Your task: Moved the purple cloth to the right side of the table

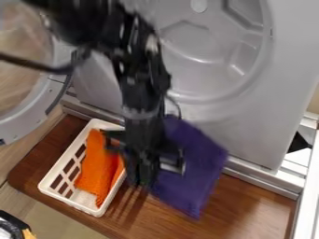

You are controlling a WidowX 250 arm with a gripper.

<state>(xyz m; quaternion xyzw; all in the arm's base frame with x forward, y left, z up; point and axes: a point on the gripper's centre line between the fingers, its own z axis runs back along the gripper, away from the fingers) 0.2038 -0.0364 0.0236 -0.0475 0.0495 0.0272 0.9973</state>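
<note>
As I look over from the far left, I see one round door point(14, 122) standing open, cut off by the view's edge. Below it, one dark thing with a bit of yellow point(28, 233) pokes into the corner; too little shows for me to say what it is. Next comes one white basket point(57, 198) on the brown wooden table point(37, 163), with orange cloth point(93, 168) inside. I count one orange piece, though its folds make that hard to settle. My one gripper point(142, 180) hangs just right of the basket, over the table, and its blur means I cannot tell whether it is parted, closed up or clamped on anything. Beside it, on the right, is the one purple cloth point(194, 163), slanting from in front of the grey machine point(261, 126) down over the table's middle. The arm hides part of its left side. At the far right, one white frame point(306, 200) runs out of view.
</note>
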